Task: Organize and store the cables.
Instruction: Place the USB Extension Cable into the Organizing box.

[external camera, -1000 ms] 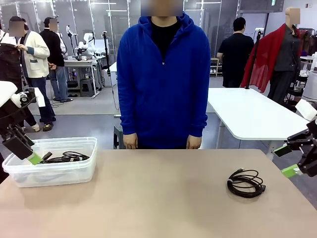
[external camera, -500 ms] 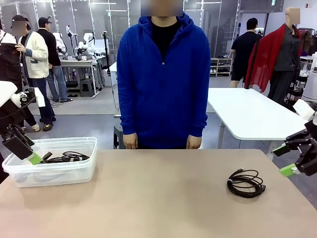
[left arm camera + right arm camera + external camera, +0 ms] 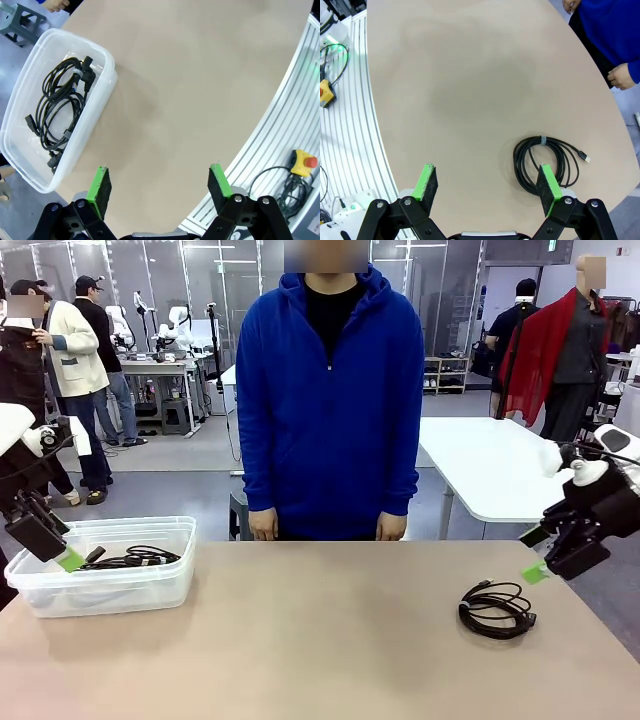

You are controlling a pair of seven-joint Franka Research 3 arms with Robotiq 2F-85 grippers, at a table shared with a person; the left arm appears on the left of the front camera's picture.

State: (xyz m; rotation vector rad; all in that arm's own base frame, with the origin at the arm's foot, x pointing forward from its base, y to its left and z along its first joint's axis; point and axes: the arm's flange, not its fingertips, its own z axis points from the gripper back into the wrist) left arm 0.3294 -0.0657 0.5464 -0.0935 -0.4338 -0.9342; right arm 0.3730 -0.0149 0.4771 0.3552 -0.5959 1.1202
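One coiled black cable lies on the table's right side; in the right wrist view that cable sits just beyond my right-hand finger. My right gripper hovers open and empty above and to the right of it, its jaws wide. More cables lie tangled in a clear plastic bin at the table's left. Over the bin's near left rim hangs my left gripper, open with nothing in it. The left wrist view looks down on the bin, its cables and the open left gripper.
A person in a blue hoodie stands at the far edge, hands down at the sides. The tan tabletop lies bare between bin and coil. A white table stands behind on the right. An emergency-stop button sits beside the table rail.
My right arm has swung in from the right edge toward the coiled cable, still open. The left arm and the bin have not moved.
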